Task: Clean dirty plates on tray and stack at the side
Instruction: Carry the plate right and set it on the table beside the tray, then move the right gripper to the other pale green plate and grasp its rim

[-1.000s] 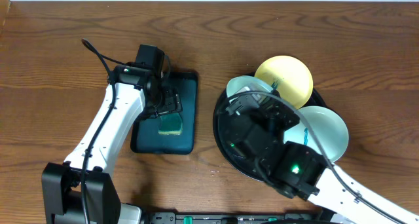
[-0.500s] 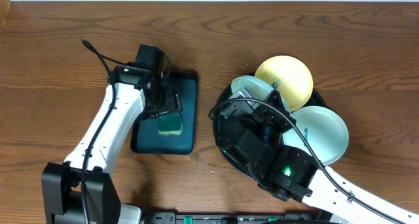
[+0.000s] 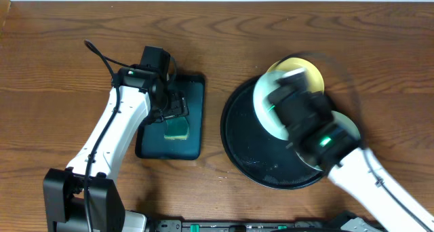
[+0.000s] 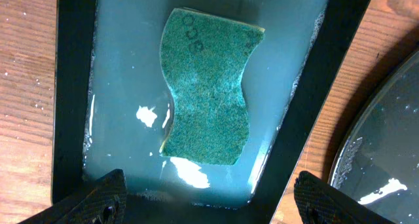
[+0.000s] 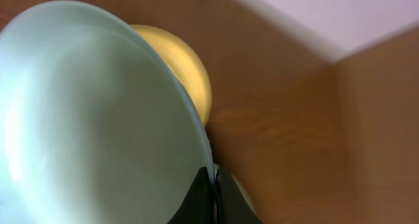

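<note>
mint plate point(image 5: 91, 119) is pinched at rim by right gripper point(image 5: 213, 185) over tray point(image 3: 247, 150) | left gripper point(image 4: 209, 201) is held spread wide, left of tray

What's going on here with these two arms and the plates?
The right gripper is pinched shut on the rim of a pale mint plate, holding it over the far side of the black tray, with the yellow plate just behind. The left gripper hangs open over the green sponge, which lies untouched in the wet teal tray.

Robot lab: wooden table point(image 3: 61, 49), mounted arms point(image 3: 112, 133).
</note>
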Tool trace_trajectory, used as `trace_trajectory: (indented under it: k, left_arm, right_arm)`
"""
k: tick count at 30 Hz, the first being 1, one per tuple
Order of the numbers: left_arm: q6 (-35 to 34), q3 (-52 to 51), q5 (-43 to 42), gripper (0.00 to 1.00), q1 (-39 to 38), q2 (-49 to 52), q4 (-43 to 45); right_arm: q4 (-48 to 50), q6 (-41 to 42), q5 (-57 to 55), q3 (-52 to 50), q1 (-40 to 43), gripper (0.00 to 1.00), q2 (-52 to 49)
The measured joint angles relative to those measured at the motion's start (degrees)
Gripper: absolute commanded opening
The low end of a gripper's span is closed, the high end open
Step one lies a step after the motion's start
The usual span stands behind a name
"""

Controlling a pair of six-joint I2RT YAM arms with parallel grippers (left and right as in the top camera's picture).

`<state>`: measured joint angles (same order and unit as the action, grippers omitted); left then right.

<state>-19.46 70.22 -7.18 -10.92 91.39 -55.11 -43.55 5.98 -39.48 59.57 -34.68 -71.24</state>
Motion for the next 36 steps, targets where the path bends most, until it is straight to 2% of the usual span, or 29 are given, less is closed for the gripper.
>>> trace_trajectory:
  k: [6,8,13,16,22,31,32,34,36]
  left_arm:
    - [0.0,0.0,0.0,0.82,0.0,0.0,0.0]
    - [0.0,0.0,0.0,0.82,0.0,0.0,0.0]
    - [0.0,0.0,0.0,0.82,0.0,0.0,0.0]
    - [0.0,0.0,0.0,0.83,0.0,0.0,0.0]
    - [0.0,0.0,0.0,0.82,0.0,0.0,0.0]
    - [0.0,0.0,0.0,0.82,0.0,0.0,0.0]
    - [0.0,0.0,0.0,0.82,0.0,0.0,0.0]
    - [0.0,0.0,0.0,0.82,0.0,0.0,0.0]
    - [0.0,0.0,0.0,0.82,0.0,0.0,0.0]
  right_arm:
    - [-0.7,4.2,35.3,1.7,26.8,0.01,0.0]
    - [-1.3,5.1,42.9,2.3,36.0,0.01,0.0]
    - [-2.2,7.8,51.6,2.5,57.0,0.01,-2.1]
    - [-0.7,10.3,53.7,2.6,66.0,0.01,-5.7]
    - [4.9,15.9,51.7,2.6,75.8,0.01,-15.7]
    - [8.0,16.2,44.5,2.6,77.6,0.02,-27.0]
    - [8.0,15.7,43.8,2.6,77.6,0.11,-27.3]
    - [8.1,15.0,42.1,2.6,77.6,0.41,-27.4]
    - [8.3,14.2,40.9,2.6,77.7,0.48,-27.4]
